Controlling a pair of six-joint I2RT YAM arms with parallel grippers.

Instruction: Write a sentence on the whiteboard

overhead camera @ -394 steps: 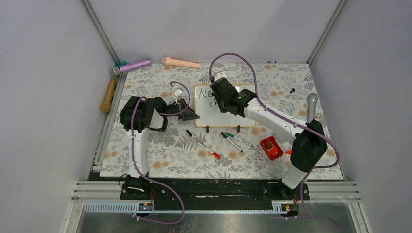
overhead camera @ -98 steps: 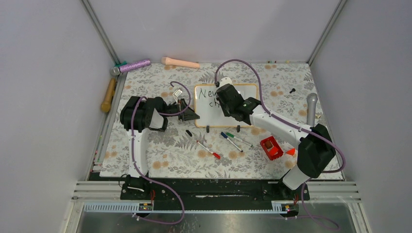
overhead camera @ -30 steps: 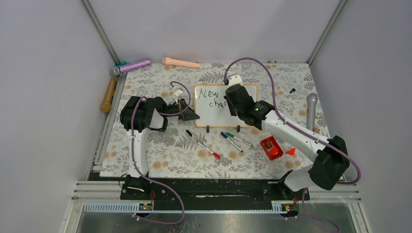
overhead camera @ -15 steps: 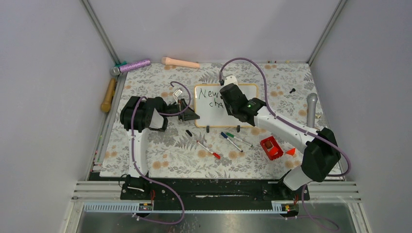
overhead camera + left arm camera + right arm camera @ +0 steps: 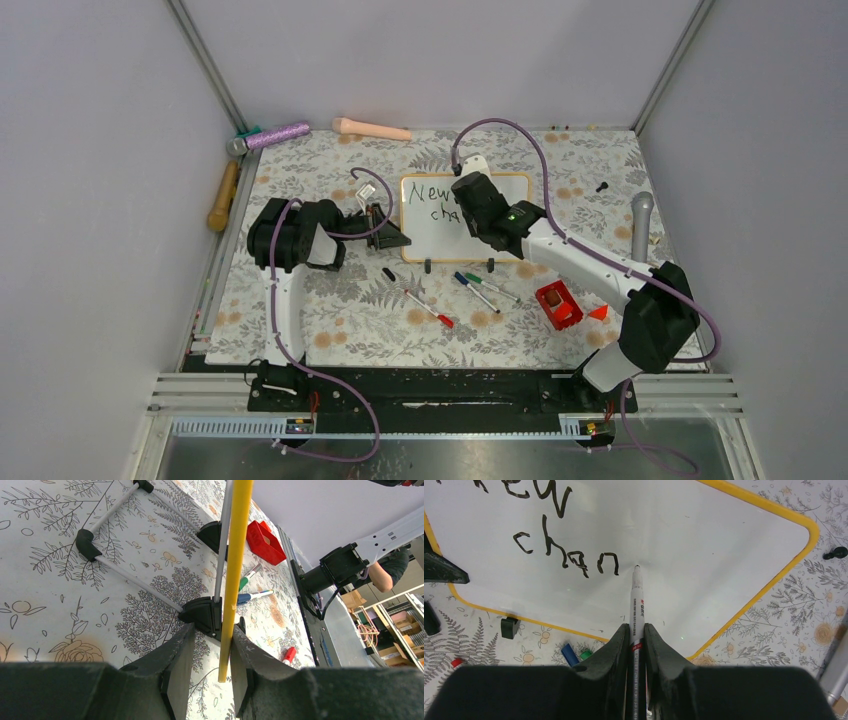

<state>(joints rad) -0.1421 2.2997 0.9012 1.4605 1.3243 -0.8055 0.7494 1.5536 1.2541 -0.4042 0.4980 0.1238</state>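
The desk (image 5: 330,330) is showing a cream cover printed with grey ferns and orange blossoms. The whiteboard (image 5: 704,540) is gleaming white inside a yellow frame, its sentence (image 5: 569,555) running in black. The marker (image 5: 636,600) is showing white with black print; the bin (image 5: 558,305) is glowing red.

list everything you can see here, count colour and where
whiteboard: 1, white, yellow frame, mid table
sentence: black, unfinished, "New" above "chan", board's upper left
held marker: 1, white barrel, tip at the board just right of "chan"
loose markers: 3, red, blue, green, in front of the board
black cap: 1, left of them
red box: 1, near right
orange piece: 1, beside the box
purple stick: 1, far left corner
peach cylinder: 1, far edge
wooden handle: 1, left edge
grey handle: 1, right edge
left hand: black, around the board's left edge
right hand: black, gripping the marker
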